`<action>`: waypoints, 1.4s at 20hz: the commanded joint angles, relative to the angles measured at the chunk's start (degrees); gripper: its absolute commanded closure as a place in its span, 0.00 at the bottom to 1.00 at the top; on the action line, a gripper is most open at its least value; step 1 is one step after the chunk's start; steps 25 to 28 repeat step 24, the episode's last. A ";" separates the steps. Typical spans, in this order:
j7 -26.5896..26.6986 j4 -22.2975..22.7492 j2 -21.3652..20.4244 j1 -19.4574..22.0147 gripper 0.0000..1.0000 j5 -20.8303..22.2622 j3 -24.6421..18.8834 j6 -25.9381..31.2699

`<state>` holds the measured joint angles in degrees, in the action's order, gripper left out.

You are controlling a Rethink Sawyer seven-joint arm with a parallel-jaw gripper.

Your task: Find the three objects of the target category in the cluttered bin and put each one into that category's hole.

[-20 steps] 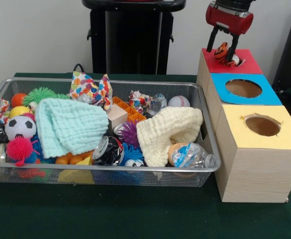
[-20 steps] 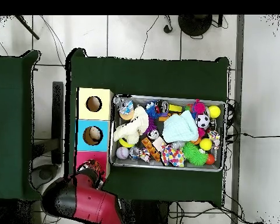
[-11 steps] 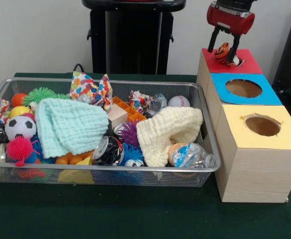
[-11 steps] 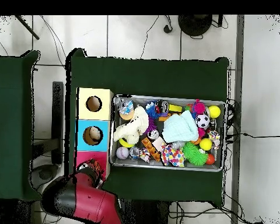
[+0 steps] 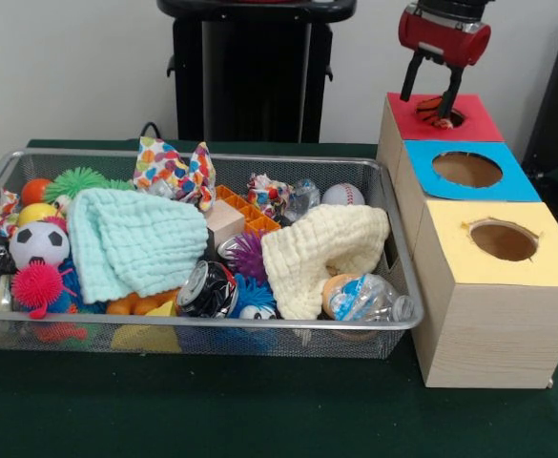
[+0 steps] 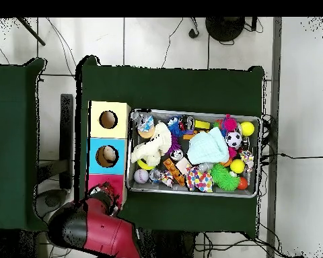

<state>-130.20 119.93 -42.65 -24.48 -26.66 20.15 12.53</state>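
**Striped toy sits in the red hole**

Open green table [image 5: 259, 410] fronts the crammed wire bin [image 5: 202, 329]. Beyond the yellow and blue holes, the orange striped toy [image 5: 437, 107] sits low in the red hole [image 5: 443, 116]; the gripper [image 5: 431, 88] hangs spread just above.

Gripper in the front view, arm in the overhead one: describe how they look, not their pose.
In the front view the gripper has a glossy red rounded body with dark ends, and two thin black fingers reaching down from it. In the overhead view the arm is a bulky red shell with black sections. No cables or markings can be made out on either.
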 commanded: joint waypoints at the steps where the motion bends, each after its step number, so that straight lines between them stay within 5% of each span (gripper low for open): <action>1: -11.03 -3.91 -0.94 1.31 0.00 -2.64 -4.78 3.47; 14: -10.94 -6.02 -0.88 1.90 0.00 -2.65 -3.89 5.97; 19: -10.66 -7.12 2.15 0.07 0.00 -1.51 -0.67 1.62; 28: -9.70 -6.68 1.98 1.12 0.00 -1.08 -1.64 0.84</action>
